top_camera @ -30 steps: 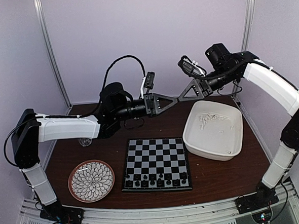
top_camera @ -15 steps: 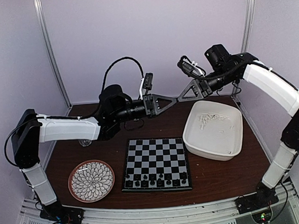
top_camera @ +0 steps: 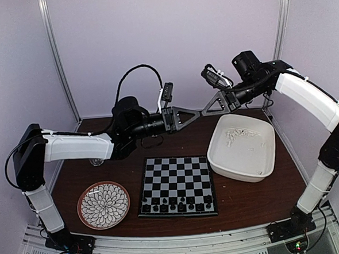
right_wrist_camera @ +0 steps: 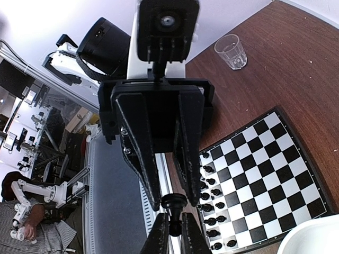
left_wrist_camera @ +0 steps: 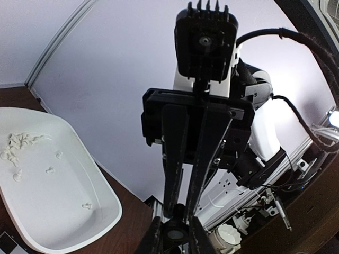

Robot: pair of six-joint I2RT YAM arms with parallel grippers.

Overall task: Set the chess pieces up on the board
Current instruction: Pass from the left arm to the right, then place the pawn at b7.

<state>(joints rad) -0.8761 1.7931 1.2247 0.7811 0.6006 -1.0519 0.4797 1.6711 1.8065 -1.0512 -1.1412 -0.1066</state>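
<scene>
My two grippers meet tip to tip high above the table, behind the board [top_camera: 176,174]. The left gripper [top_camera: 198,111] and the right gripper [top_camera: 204,109] both hold one black chess piece [right_wrist_camera: 174,201]. In the right wrist view my right gripper [right_wrist_camera: 175,222] clamps its stem, and the left fingers [right_wrist_camera: 150,180] flank its round base. In the left wrist view the left gripper [left_wrist_camera: 175,225] is shut on the piece's base [left_wrist_camera: 175,232]. Several black pieces [top_camera: 177,206] stand on the board's near rows. White pieces [top_camera: 237,134] lie in the white tub [top_camera: 241,177].
A round flower-patterned plate [top_camera: 81,208] lies at the front left. A small clear glass [top_camera: 95,162] stands left of the board under the left arm, and it shows in the right wrist view [right_wrist_camera: 231,51]. The tub sits right of the board.
The joined gripper tips have stayed in about the same place. Both grippers keep their hold on the black piece.
</scene>
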